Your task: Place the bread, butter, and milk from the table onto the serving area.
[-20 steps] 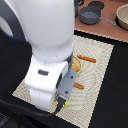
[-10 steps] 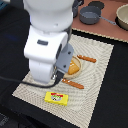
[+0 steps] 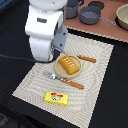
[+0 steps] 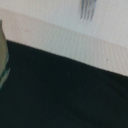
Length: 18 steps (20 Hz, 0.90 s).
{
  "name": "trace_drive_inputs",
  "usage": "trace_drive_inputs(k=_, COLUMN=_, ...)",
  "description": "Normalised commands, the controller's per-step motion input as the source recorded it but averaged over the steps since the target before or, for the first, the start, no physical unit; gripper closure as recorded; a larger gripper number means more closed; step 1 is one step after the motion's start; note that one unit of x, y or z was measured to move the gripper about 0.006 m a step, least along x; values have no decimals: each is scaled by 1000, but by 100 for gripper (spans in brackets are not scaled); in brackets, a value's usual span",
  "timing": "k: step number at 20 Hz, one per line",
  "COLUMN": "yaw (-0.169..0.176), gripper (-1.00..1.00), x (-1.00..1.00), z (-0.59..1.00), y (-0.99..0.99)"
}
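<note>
The bread [image 3: 70, 65] lies on a round plate [image 3: 58, 71] on the serving area [image 3: 95, 75], the big beige striped placemat. The butter [image 3: 56, 98] lies flat on the placemat near its front edge. The milk does not show in the exterior view; the white arm [image 3: 45, 30] stands over the placemat's far-left corner and may hide it. In the wrist view a pale edge with a green mark [image 4: 3, 57], seemingly the milk, stands on the dark table beside the placemat [image 4: 70, 37]. The gripper's fingers show only in the exterior view.
A fork with an orange handle [image 3: 64, 80] lies in front of the plate; its tines also show in the wrist view [image 4: 88, 10]. An orange-handled knife [image 3: 86, 58] lies beyond the plate. A brownish-pink board [image 3: 112, 27] with dark pots [image 3: 90, 15] stands at the back right.
The arm has moved back toward the exterior view's left and up, uncovering the bread on its plate, the fork and the butter on the placemat.
</note>
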Motion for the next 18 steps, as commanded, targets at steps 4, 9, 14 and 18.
trace_drive_inputs(k=4, yaw=4, gripper=-100, x=-937, z=-143, y=690)
trace_drive_inputs(k=9, yaw=9, gripper=-100, x=-949, z=-267, y=636)
trace_drive_inputs(k=14, yaw=0, gripper=-100, x=-975, z=-551, y=567)
trace_drive_inputs(k=18, yaw=0, gripper=-100, x=-981, z=-584, y=530)
